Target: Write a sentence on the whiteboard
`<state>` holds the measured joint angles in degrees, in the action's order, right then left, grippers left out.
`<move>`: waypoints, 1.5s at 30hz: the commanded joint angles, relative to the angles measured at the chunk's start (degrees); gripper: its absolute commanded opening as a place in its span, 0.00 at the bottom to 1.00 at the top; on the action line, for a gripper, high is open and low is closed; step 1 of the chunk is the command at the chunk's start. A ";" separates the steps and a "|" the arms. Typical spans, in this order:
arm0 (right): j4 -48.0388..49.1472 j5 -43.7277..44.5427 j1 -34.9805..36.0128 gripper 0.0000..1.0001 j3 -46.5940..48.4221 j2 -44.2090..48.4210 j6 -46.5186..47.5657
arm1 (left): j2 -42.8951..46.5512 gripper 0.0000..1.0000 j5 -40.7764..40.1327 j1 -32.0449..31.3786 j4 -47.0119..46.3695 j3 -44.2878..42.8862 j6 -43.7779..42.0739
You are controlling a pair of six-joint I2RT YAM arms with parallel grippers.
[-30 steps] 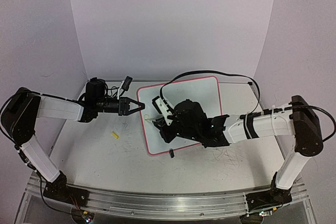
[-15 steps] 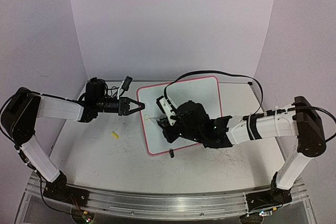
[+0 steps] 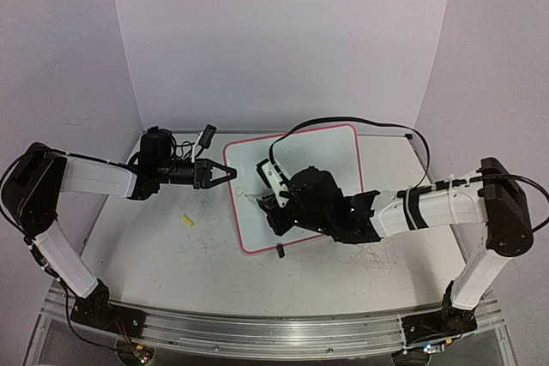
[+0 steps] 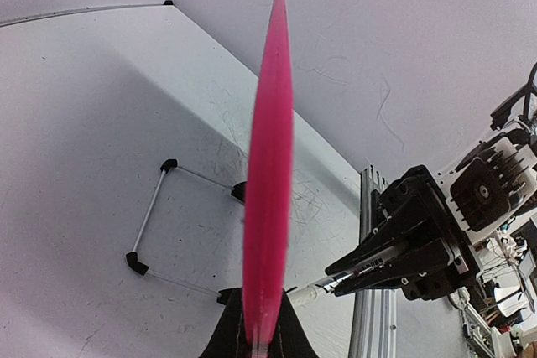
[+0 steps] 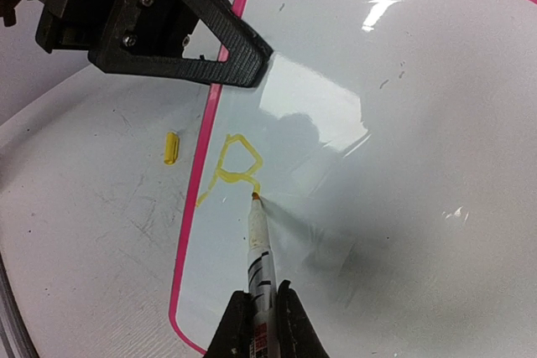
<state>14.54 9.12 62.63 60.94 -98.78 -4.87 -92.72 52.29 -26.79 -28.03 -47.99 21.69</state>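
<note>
The whiteboard (image 3: 334, 147) is propped up at a tilt on the table, white with a pink rim (image 4: 267, 165). My left gripper (image 3: 230, 174) is shut on its left edge; in the left wrist view the rim runs edge-on between the jaws of that gripper (image 4: 258, 324). My right gripper (image 3: 273, 203) reaches over the board, shut on a white marker (image 5: 258, 249). The marker's orange tip touches the board (image 5: 377, 123) at the end of the yellow strokes (image 5: 231, 169) of a first letter of the sentence, close to the left rim.
A yellow marker cap (image 3: 188, 221) lies on the scuffed table left of the board. A black cable (image 3: 343, 120) arcs over the board's far side. A small black clip (image 3: 280, 251) sits at the board's near edge. A metal rail (image 3: 257, 332) lines the table's front.
The right gripper has shifted slightly to the right with the marker, its tip staying on the board. The left arm has not moved.
</note>
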 commanded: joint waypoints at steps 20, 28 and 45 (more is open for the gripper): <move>-3.13 -0.08 0.13 0.00 0.53 -0.80 -1.55 | -0.18 0.00 2.42 -0.20 -1.94 -1.23 0.42; -3.28 -0.74 0.30 0.00 2.24 -2.19 -1.55 | -0.12 0.00 2.52 -0.20 -1.90 -1.19 0.45; -3.20 0.09 0.32 0.00 6.43 -4.84 -1.69 | 0.18 0.00 2.46 -0.18 -1.91 -0.82 0.46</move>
<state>11.99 6.45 63.66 64.94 -101.88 -5.89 -92.77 52.34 -26.68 -28.03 -47.99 21.67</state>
